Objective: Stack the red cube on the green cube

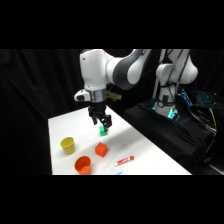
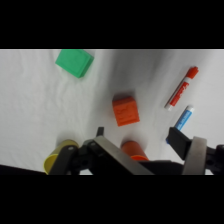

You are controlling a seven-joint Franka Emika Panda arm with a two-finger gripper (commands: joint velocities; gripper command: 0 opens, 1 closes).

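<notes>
Hand [image 1: 100, 121] hangs above bench [image 1: 65, 125], fingers spread, empty. Red cube nearly beneath; green cube farther off. Around: yellow cup [image 1: 68, 145], orange cup [image 1: 83, 164], red-and-white marker [image 1: 124, 160], blue marker [image 2: 183, 120].

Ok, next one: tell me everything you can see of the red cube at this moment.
The red cube is a small solid red-orange block with flat faces, matte and plain. It sits flat on the white table, nothing on top of it and nothing touching it. In the side view it lies apart from the green cube, nearer the camera, with the orange cup beside it. The gripper hangs above the table, not holding it.
</notes>
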